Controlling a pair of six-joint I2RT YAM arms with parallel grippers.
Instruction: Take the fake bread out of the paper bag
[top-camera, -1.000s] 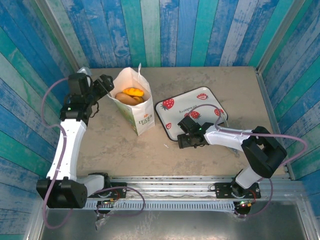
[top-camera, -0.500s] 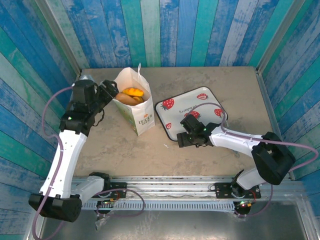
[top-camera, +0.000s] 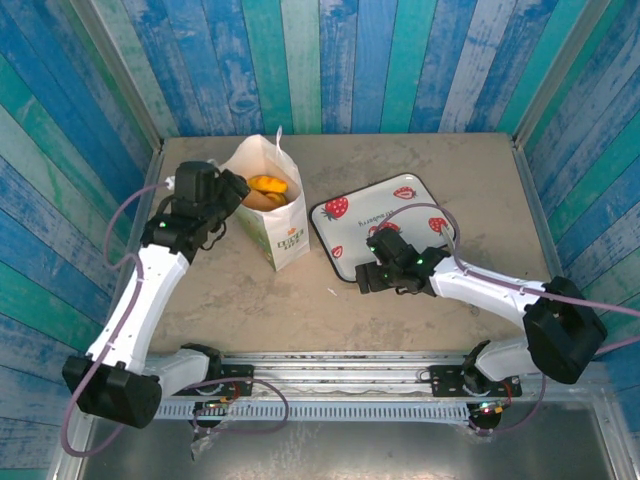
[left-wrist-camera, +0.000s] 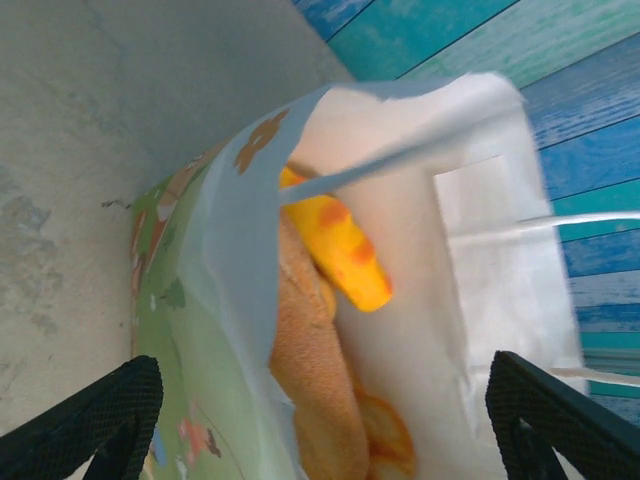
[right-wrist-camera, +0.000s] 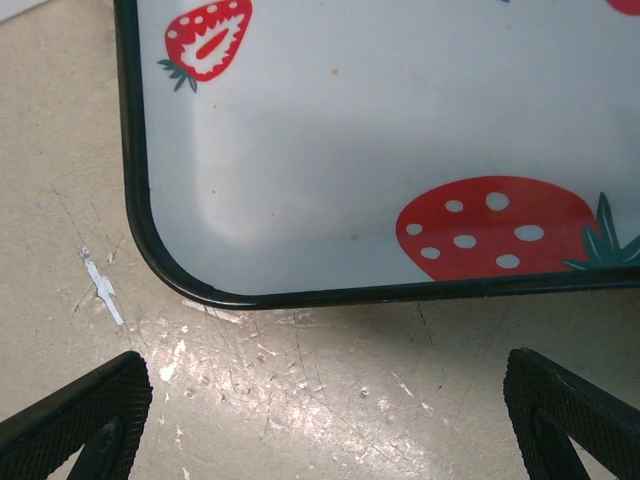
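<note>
Bag: paper bag (left-wrist-camera: 225, 300) upright, fake bread (left-wrist-camera: 345, 250) inside.
Left pincer (left-wrist-camera: 325, 415): wide above bag mouth, ready to grab.
Right pincer (right-wrist-camera: 320, 420): wide, empty, right of bag, out of the way.

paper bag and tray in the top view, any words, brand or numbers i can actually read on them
paper bag: green lettering under an orange logo on its front, too small to read.
tray: one short line of dark print across its middle, small and blurred, but "berry" can be read.
paper bag side, left wrist view: coloured drawings, no letters that can be made out.
No other text here can be quoted.
</note>
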